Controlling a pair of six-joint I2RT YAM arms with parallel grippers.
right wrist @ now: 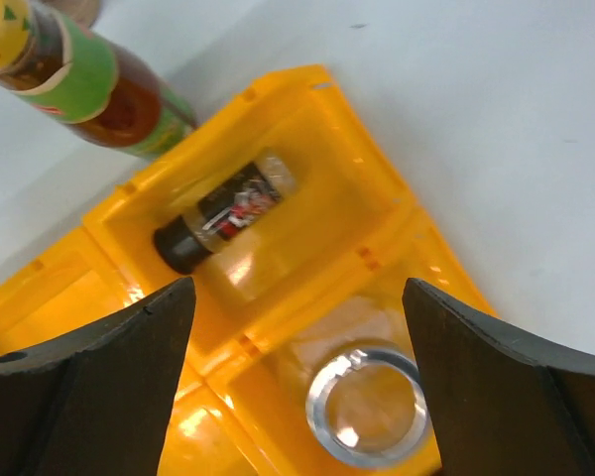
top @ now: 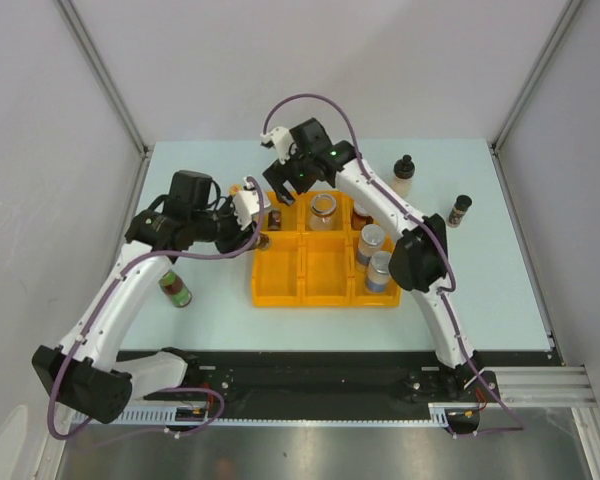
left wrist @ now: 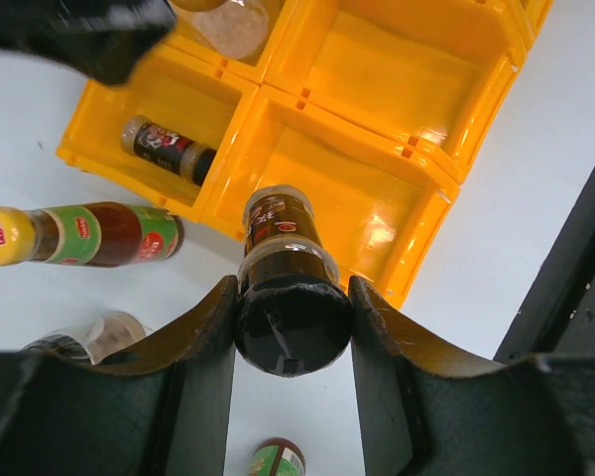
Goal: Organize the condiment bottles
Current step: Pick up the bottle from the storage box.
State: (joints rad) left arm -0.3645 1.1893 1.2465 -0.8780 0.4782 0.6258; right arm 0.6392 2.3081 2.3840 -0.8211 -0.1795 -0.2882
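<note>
Gripping a black-capped spice jar (left wrist: 281, 230) by its cap, the left gripper (left wrist: 293, 297) is seen at the yellow tray's (left wrist: 416, 69) edge.
Its red-and-black label cannot be read; the right gripper (right wrist: 297, 297) is spread wide, empty, above a lying jar (right wrist: 223, 213).

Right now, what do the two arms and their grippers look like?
The left arm and right arm have white links, black joints and a looping purple cable each. The left gripper and right gripper have dark, curved, matte fingers.
</note>
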